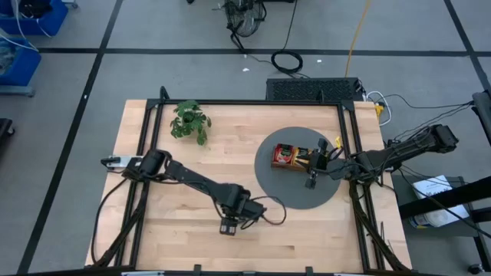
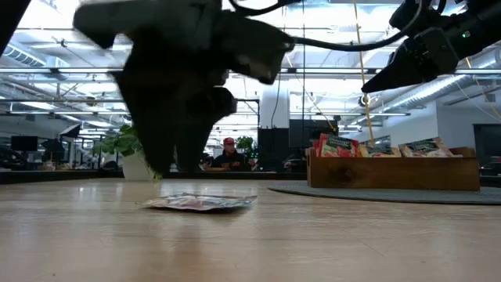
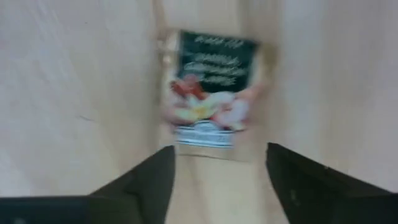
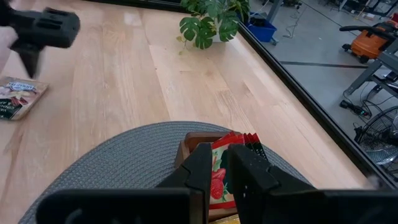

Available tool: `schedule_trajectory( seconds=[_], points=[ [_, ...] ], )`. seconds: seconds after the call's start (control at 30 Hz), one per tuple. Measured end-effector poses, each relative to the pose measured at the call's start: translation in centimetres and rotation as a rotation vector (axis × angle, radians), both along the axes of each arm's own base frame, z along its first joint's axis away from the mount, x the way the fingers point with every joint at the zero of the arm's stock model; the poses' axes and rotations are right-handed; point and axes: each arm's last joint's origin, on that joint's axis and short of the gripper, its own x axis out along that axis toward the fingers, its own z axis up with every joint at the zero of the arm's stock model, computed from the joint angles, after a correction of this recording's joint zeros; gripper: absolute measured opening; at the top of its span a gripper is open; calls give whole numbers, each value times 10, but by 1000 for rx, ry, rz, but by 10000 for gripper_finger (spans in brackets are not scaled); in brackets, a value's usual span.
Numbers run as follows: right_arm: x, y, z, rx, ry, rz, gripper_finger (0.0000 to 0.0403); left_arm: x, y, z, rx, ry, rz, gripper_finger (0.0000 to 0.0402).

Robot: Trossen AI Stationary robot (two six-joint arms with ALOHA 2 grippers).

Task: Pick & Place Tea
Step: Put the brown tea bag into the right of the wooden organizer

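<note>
One tea sachet (image 3: 208, 87), dark-topped with red fruit print, lies flat on the bare wood near the table's near edge, also seen in the low view (image 2: 200, 202) and the right wrist view (image 4: 15, 96). My left gripper (image 3: 217, 152) hovers open just above it, a finger on either side of its nearer end (image 1: 229, 228). More sachets, red (image 2: 337, 146) and white-green (image 2: 427, 146), stand upright in the wooden tray (image 1: 295, 157). My right gripper (image 4: 224, 165) is shut and raised above the tray (image 2: 372, 88), holding nothing that shows.
The tray (image 2: 391, 174) sits on a round grey mat (image 1: 299, 195) on the table's right half. A small potted plant (image 1: 189, 121) stands near the far left corner. Bare wood lies between the lone sachet and the mat. A person (image 2: 228, 157) sits in the room beyond.
</note>
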Motion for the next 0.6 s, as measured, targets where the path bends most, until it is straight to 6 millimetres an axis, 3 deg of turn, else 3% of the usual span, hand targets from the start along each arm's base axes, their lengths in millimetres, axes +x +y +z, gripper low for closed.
schedule_trajectory(
  seconds=[0.3, 0.6],
  points=[
    [1, 0, 1, 14, -20, -5, 45, -4, 7, -19, 81, -19, -255, 355],
    [1, 0, 2, 21, -27, -7, 45, 3, 23, -20, 20, -21, -245, 368]
  ],
)
